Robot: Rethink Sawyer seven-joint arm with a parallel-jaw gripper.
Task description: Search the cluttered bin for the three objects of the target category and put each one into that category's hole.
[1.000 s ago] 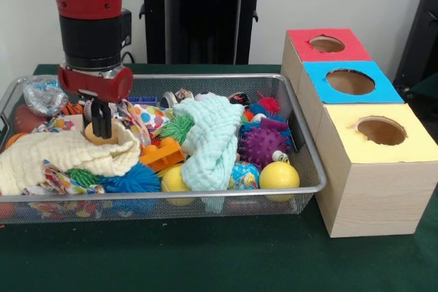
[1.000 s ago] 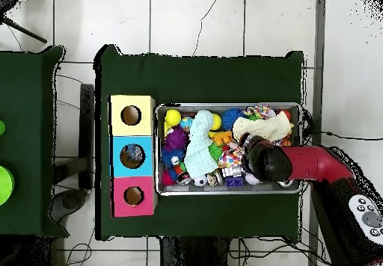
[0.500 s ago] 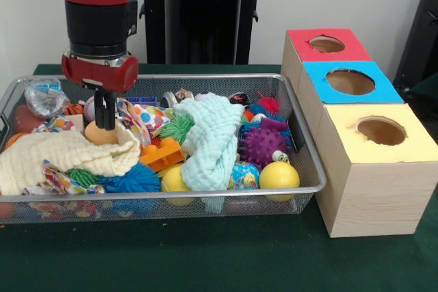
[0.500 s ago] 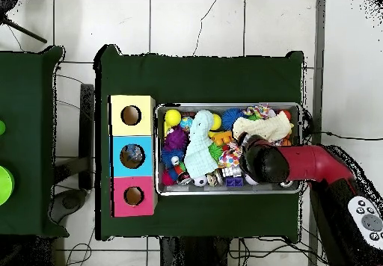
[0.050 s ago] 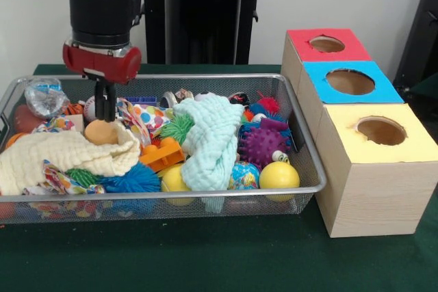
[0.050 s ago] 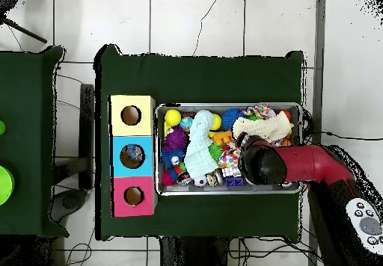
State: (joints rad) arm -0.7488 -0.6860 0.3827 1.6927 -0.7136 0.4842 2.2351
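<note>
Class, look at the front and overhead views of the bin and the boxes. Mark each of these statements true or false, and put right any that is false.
1. The yellow box stands nearest the camera in the front view. True.
2. The gripper hangs over the purple spiky ball. False: it is at the other end of the bin, above the cream cloth.
3. The blue box sits between the red box and the yellow one. True.
4. The mint cloth lies on the table outside the bin. False: it lies inside the bin, on the toys.
5. Each box top has a round hole. True.
</note>
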